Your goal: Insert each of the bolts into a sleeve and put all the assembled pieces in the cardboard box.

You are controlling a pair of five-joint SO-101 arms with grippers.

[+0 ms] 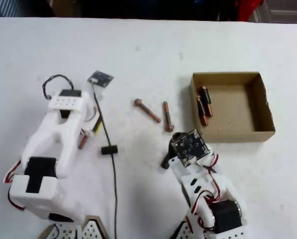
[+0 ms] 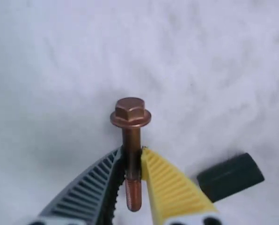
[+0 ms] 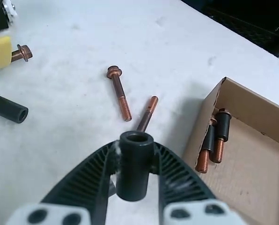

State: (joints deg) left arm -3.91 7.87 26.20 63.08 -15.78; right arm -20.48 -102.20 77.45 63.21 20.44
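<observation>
While the left claw (image 2: 132,152) pinches a bolt (image 2: 130,126) by its shank, the right claw (image 3: 135,149) is clamped on a sleeve (image 3: 135,173) whose bore faces away from its wrist. Mating turns on one relation: the bolt sits well apart from the sleeve, over on the left arm's side of the bench (image 1: 148,50). A spare sleeve (image 1: 109,149) and two loose bolts (image 1: 147,110) lie between the arms.

The bolt's long axis runs out of the claw head-first, thread tip back toward the wrist, so I judge the thread end must be turned toward the bore before it can enter. Two assembled pieces (image 1: 203,107) lie in the box (image 1: 233,135), just beside the right arm — the nearer one for drop-off.

The left wrist view gives the grip plainly, thread tip past the fingers (image 2: 167,183); the high view gives the gap between the arms.
</observation>
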